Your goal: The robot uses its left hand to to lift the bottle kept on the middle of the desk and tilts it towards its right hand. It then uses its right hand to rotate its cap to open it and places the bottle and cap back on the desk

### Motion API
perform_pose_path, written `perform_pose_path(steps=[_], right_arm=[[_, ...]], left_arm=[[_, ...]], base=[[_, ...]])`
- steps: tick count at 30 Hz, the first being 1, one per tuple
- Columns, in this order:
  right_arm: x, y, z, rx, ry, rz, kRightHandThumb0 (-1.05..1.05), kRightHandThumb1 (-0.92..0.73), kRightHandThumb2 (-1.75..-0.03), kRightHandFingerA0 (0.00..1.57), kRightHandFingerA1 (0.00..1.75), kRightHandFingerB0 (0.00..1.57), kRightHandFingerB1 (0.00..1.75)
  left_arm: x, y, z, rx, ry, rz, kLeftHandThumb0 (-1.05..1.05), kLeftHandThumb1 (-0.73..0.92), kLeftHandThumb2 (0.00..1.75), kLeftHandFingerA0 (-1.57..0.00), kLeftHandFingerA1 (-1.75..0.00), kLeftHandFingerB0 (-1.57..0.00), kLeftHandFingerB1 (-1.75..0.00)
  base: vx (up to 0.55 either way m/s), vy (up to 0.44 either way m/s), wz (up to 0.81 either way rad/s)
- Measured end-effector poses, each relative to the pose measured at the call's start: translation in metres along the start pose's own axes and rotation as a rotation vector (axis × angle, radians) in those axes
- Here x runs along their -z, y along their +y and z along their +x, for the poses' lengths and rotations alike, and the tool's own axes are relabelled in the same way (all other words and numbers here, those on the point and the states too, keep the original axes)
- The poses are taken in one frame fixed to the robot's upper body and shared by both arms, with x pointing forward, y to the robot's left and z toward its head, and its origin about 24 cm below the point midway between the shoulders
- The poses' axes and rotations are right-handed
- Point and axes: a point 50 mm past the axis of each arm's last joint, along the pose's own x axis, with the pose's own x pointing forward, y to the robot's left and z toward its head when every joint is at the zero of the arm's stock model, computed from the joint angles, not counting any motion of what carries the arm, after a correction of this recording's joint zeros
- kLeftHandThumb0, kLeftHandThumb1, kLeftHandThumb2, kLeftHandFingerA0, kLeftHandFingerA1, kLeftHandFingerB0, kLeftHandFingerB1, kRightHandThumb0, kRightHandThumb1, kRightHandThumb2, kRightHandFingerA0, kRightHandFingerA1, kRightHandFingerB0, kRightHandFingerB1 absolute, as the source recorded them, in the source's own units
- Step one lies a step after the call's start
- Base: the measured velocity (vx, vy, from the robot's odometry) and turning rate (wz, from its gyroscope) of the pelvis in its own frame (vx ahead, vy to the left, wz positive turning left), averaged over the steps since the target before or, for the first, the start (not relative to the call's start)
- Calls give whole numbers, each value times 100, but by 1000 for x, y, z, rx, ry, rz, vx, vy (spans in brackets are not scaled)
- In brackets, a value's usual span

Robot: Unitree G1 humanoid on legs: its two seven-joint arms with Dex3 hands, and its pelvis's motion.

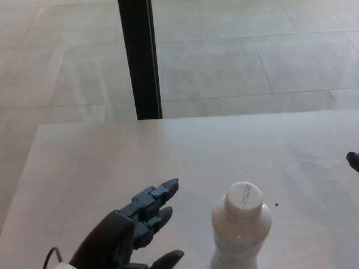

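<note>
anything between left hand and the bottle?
Nothing visible. The left hand is open beside the bottle, on its left, with only bare desk in the gap. It is not touching the bottle, which stands upright, cap on.

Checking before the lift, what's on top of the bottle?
A white cap with small printed text sits on the bottle, still closed. The cap hides the mouth beneath it. The left robot hand is open beside it, not touching.

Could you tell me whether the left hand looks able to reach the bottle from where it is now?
Probably yes. The left hand is open, its fingers pointing toward the bottle, which stands upright with its cap on. Only bare desk shows between them.
</note>
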Motion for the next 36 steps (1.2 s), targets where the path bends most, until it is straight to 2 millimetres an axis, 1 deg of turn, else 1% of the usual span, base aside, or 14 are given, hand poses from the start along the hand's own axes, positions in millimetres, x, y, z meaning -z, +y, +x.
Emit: perform_pose_path(steps=[1,6,7,8,9,16,23,24,25,27,29,34,35,36], right_arm=[[0,1,0,1,1,1,-77,-91,-68,33,49,34,31],[0,4,3,9,2,7,-76,-90,-68,35,53,37,32],[0,4,3,12,2,10,-76,-90,-68,35,53,37,32],[0,4,3,13,2,13,-77,-90,-68,35,54,37,32],[0,5,4,15,1,14,-76,-90,-68,35,53,36,32],[-4,6,7,23,-8,11,-74,-90,-68,34,56,38,33],[-4,5,8,34,-7,13,-75,-89,-67,36,57,40,33],[-4,5,8,35,-6,13,-70,-70,-111,37,65,27,47],[-4,5,8,36,-6,13,-75,-89,-67,37,59,42,33],[-4,5,8,36,-5,15,-74,-89,-67,37,58,41,33],[-4,6,8,37,-5,16,-74,-89,-67,37,58,41,33],[-4,6,8,37,-4,18,-74,-89,-67,37,58,42,33],[-4,6,8,37,-4,18,-74,-90,-67,37,58,42,33],[-4,6,8,37,-4,18,-73,-89,-67,37,57,43,34]], left_arm=[[0,-2,1,4,2,13,-105,37,71,0,0,0,0],[1,-13,7,35,31,76,-93,42,58,0,-1,0,0],[2,-16,8,42,39,89,-97,30,80,0,-27,0,0],[3,-18,9,47,47,101,-100,27,78,0,-27,0,0],[4,-20,9,53,53,112,-93,41,56,0,0,0,0],[11,-29,11,58,95,172,-86,42,54,0,0,0,0],[17,-36,16,-34,105,169,-84,43,54,0,0,0,0],[17,-38,17,-53,102,157,-88,38,66,0,0,0,0],[17,-40,18,-68,98,147,-88,48,95,0,-29,0,-8],[15,-43,21,-100,85,127,-95,52,93,0,-23,0,-1],[14,-45,23,-131,74,107,-98,52,92,0,-22,0,0],[12,-54,29,-215,55,27,-91,45,86,0,-25,0,-7],[12,-56,30,-230,55,12,-73,57,57,0,0,0,0],[12,-58,31,-245,55,-3,-77,58,58,0,0,0,0]], base=[[0,0,0],[0,0,0],[0,0,0],[0,0,0],[0,0,0],[0,0,0],[0,0,0],[0,0,0],[0,0,0],[0,0,0],[0,0,0],[0,0,0],[0,0,0],[0,0,0]])
